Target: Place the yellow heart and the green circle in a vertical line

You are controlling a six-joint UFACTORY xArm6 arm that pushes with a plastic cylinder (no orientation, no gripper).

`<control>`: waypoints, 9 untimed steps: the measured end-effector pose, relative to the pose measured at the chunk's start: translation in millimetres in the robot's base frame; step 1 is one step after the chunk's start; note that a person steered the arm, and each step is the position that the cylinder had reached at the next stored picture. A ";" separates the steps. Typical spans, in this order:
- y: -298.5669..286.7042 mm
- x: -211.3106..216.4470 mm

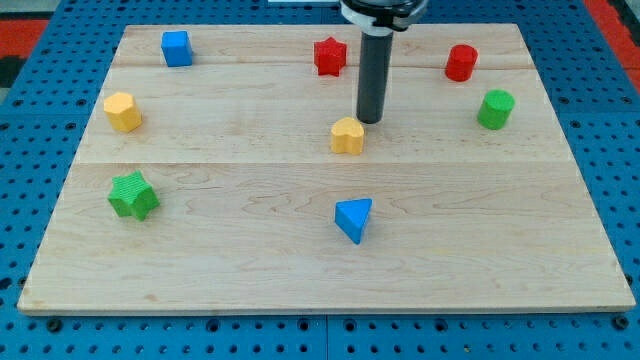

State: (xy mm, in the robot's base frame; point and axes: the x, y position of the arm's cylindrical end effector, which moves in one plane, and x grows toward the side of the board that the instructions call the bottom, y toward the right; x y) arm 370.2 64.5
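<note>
Yellow heart (347, 135) touches my tip (370, 121); no fingers here; push steadily rightward across the bench (300, 270), stopping under the green circle (495, 109).

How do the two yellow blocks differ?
Shape: the yellow heart is notched on top; the yellow hexagon is a faceted prism.
Place: the yellow heart sits mid-board; the yellow hexagon is near the view's left edge.
Contact: my tip is right beside the yellow heart, far from the yellow hexagon.
Shared: colour, similar size.
</note>
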 end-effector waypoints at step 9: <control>-12.3 55.9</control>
State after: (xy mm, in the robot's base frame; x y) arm 426.1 52.1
